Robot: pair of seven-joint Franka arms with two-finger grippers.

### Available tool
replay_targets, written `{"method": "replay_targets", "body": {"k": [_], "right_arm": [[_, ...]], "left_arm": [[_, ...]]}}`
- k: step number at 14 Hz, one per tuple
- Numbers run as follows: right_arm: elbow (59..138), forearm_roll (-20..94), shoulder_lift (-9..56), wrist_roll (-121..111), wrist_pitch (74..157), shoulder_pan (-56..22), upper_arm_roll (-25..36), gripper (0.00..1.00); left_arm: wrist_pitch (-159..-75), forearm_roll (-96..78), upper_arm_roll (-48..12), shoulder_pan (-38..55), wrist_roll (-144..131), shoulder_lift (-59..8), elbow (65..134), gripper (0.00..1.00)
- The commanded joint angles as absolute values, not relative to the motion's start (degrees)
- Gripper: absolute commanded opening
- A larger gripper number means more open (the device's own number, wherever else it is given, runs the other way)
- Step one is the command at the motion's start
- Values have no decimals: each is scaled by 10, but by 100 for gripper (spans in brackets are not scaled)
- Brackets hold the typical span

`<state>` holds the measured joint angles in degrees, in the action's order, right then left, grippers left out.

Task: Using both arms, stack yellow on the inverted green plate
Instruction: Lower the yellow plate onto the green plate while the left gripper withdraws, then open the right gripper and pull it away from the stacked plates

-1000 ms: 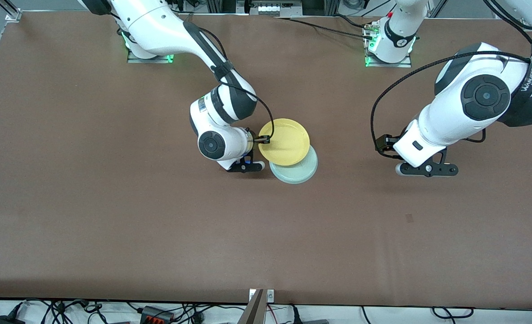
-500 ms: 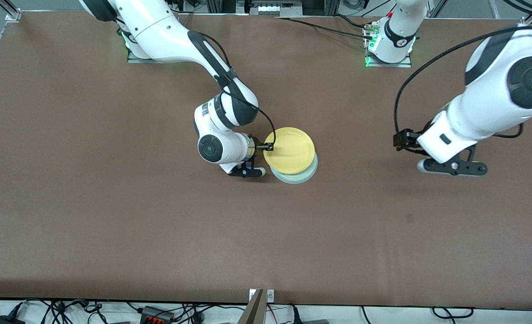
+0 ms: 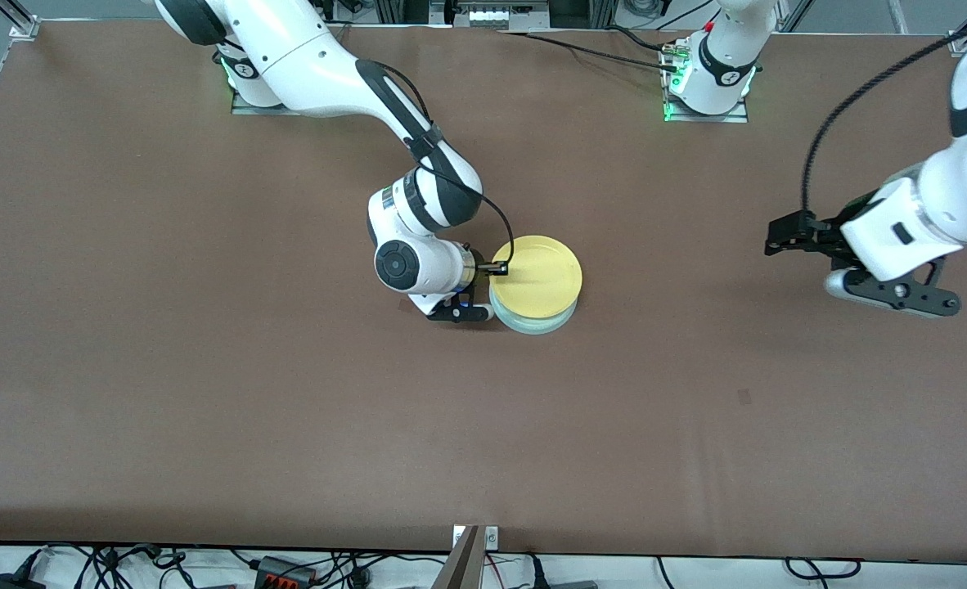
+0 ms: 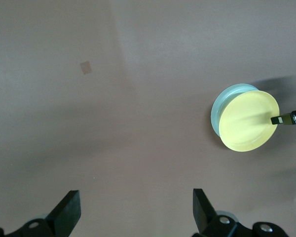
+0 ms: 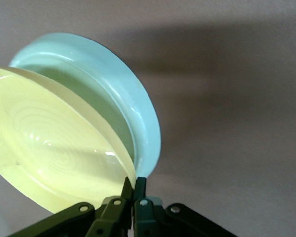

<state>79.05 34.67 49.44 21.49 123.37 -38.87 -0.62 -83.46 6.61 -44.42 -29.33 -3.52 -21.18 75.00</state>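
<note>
The yellow plate (image 3: 537, 276) lies over the pale mint-green plate (image 3: 537, 324), which sits rim-down on the table's middle. Only the green plate's edge nearer the front camera shows. My right gripper (image 3: 499, 267) is shut on the yellow plate's rim at the side toward the right arm's end. In the right wrist view the yellow plate (image 5: 54, 153) is pinched at its rim by my right gripper (image 5: 133, 185), with the green plate (image 5: 128, 98) just under it. My left gripper (image 3: 778, 237) is open and empty, over bare table toward the left arm's end; it also shows in the left wrist view (image 4: 136, 210).
The brown table (image 3: 287, 409) is bare around the plates. In the left wrist view the two plates (image 4: 244, 118) show far off with the right gripper's fingertip (image 4: 281, 119) on the rim. A small dark mark (image 3: 744, 397) lies on the table.
My right gripper has carried the yellow plate toward the front camera and lower until it covers nearly all of the green plate. My left arm has drawn away toward its end of the table.
</note>
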Motion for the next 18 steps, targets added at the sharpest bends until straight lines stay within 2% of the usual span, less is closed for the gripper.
{"method": "replay_targets", "body": {"k": [1,4,5,6,8,10,12,15,16,18], "right_arm": [[759,366,517,214,1232,-393,-2,0],[759,366,517,214,1232,-393,-1,0],[759,366,516,215,1230,-393,-1,25],[759,364,514,215,1226,-390,-1,99],[758,361,501,217,1209,-387,4,100],[745,355,485,218,1172,-383,24,100],[720,347,475,218,1097,-388,74,100],[663,320,457,216,1000,-388,134,100],[663,303,441,214,991,-389,153,100],[663,261,410,210,970,-383,164,100]], "left_arm": [[-835,29,-291,-183,44,-143,777,100],[-912,4,-113,-47,63,-56,898,100],[-958,-8,-75,-14,85,-21,958,100],[-1001,-10,-63,-11,87,8,1008,100],[-1024,-24,-53,-11,84,36,1045,100],[-1029,-89,-11,7,84,37,1042,100],[-1025,-90,7,8,85,35,1020,100],[-966,-25,5,9,79,29,989,100],[-933,-8,-1,11,80,29,980,100],[-925,2,-7,12,74,27,974,100]]}}
